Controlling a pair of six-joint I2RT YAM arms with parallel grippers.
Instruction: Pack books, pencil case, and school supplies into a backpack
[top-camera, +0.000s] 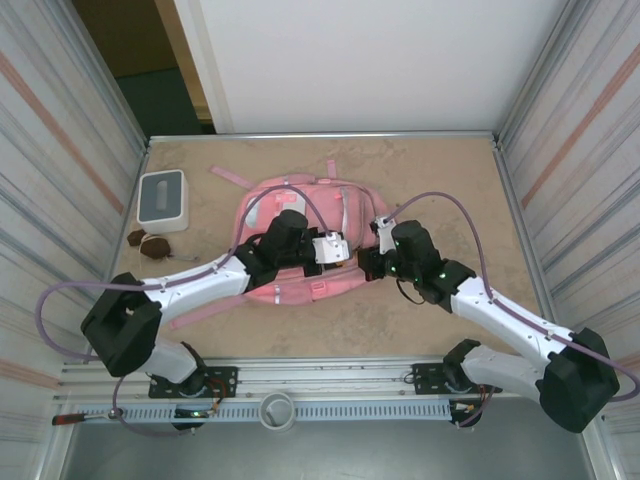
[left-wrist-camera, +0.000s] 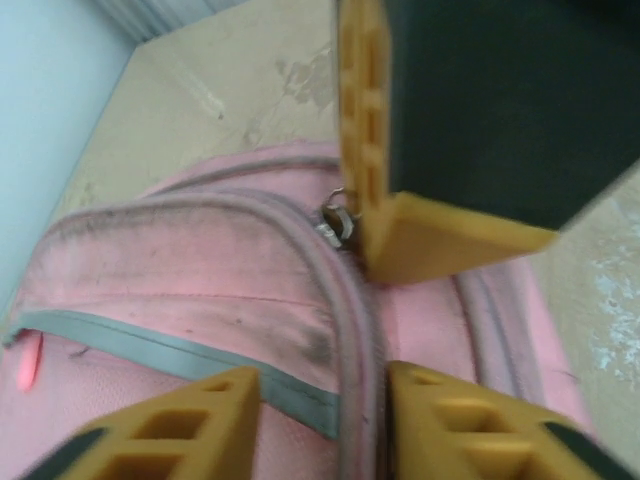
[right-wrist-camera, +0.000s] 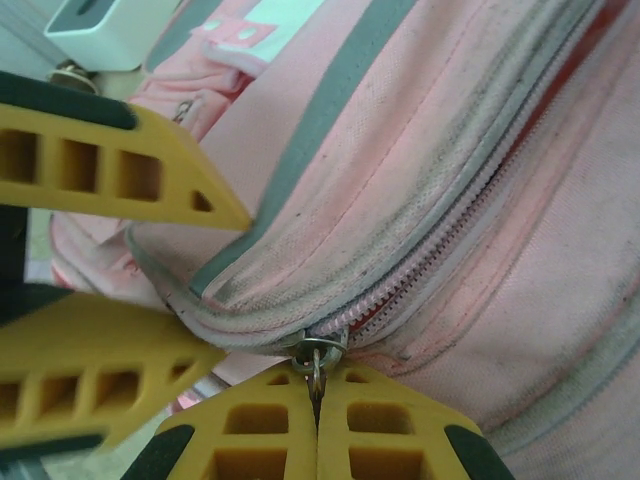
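Backpack (top-camera: 310, 200) — middle covered from above; brown lumps (top-camera: 150, 243) too small to identify.

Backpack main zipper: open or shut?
Open near the zipper pull: zipper teeth are parted right up to it, and the right gripper pinches it. Far end: cannot tell.

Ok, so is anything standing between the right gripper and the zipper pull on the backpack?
Nothing visible. The right gripper is shut on the metal zipper pull at the end of the zipper on the backpack. The left gripper straddles the seam close beside it, not in between.
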